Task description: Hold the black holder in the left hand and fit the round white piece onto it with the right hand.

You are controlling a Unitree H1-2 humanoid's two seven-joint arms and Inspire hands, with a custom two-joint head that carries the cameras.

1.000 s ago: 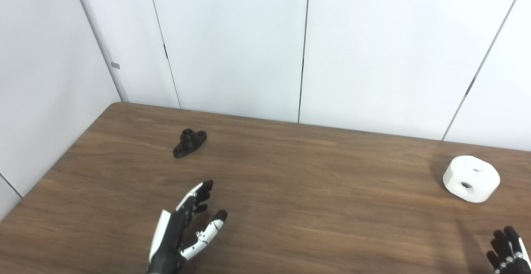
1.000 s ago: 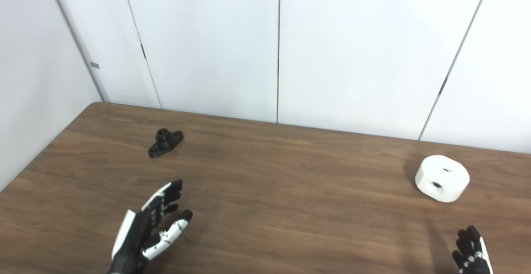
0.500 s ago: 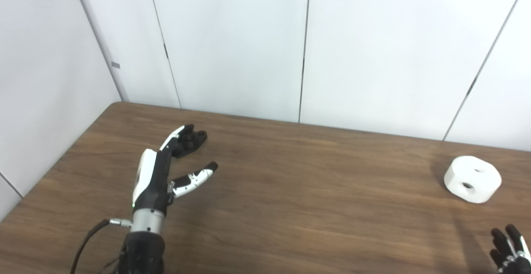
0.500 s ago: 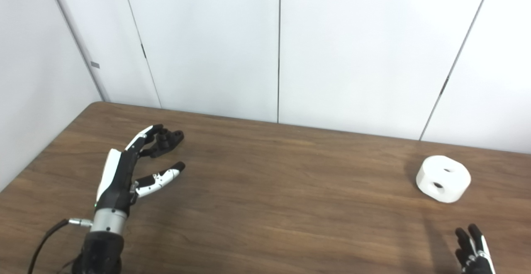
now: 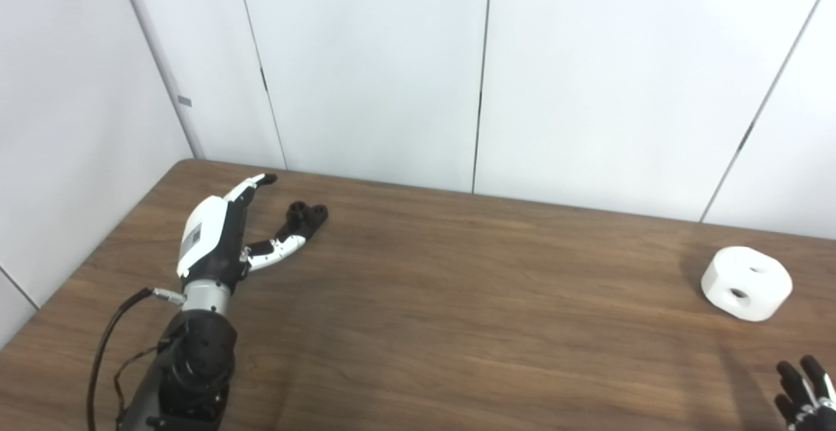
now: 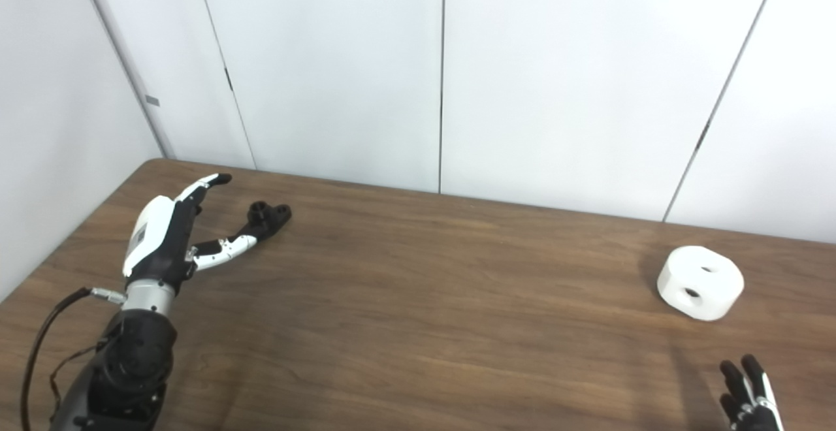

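bright, even light; soft shadows on the table [image 5: 457,300]; slightly soft focus.

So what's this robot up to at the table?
It is reaching for a small black holder near the far left corner of the wooden table. Its left hand is open beside the holder, thumb by it, not yet gripping. The round white piece it is meant to fit on sits untouched far to the right. Only the right hand's fingertips show at the bottom edge.

The left hand [image 5: 219,235] is held far-left, fingers spread; only the right hand [image 5: 802,397] fingertips (near-right corner) are seen.
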